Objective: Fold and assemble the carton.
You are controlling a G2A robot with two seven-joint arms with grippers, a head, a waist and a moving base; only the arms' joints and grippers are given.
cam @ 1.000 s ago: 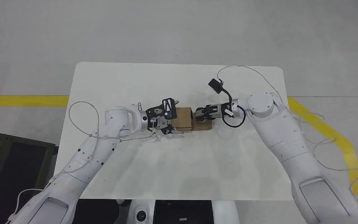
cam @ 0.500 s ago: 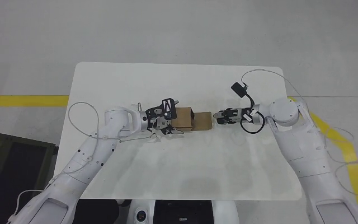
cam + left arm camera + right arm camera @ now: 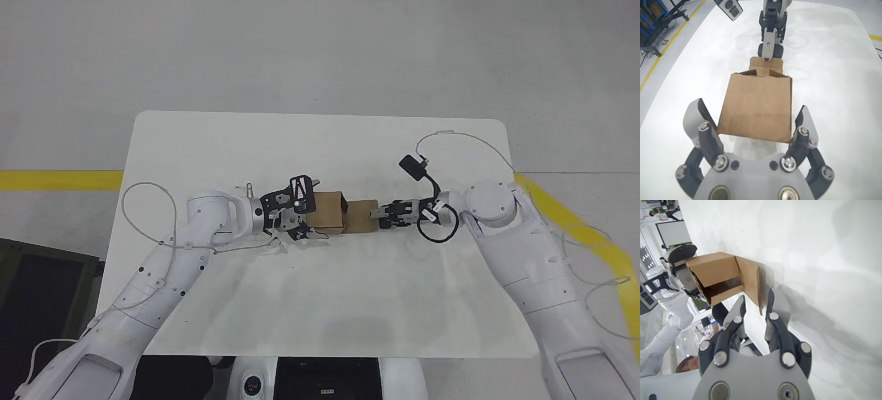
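A brown carton [image 3: 328, 212] is held on its side above the middle of the white table [image 3: 300, 310]. My left gripper [image 3: 299, 215] is wide open around its closed end, one finger against each side wall [image 3: 757, 106]. The other end is open toward my right gripper [image 3: 384, 219], with side flaps folded inward and a long flap [image 3: 765, 63] sticking out above the table. In the right wrist view, that flap [image 3: 750, 281] stands out from the carton's mouth [image 3: 715, 266]. Its outer edge sits between the fingers of my right gripper [image 3: 756, 300], which are narrowly open and not pinching it.
Loose cables run over the table by the left arm [image 3: 150, 200] and arc near the back right corner [image 3: 460, 135]. Bare tabletop lies in front of and behind the carton. A yellow floor line [image 3: 60, 180] passes both sides of the table.
My right gripper drew back from the carton's mouth to the right, leaving the long flap sticking out, then came back slightly to the flap's edge. The left gripper and carton stayed put.
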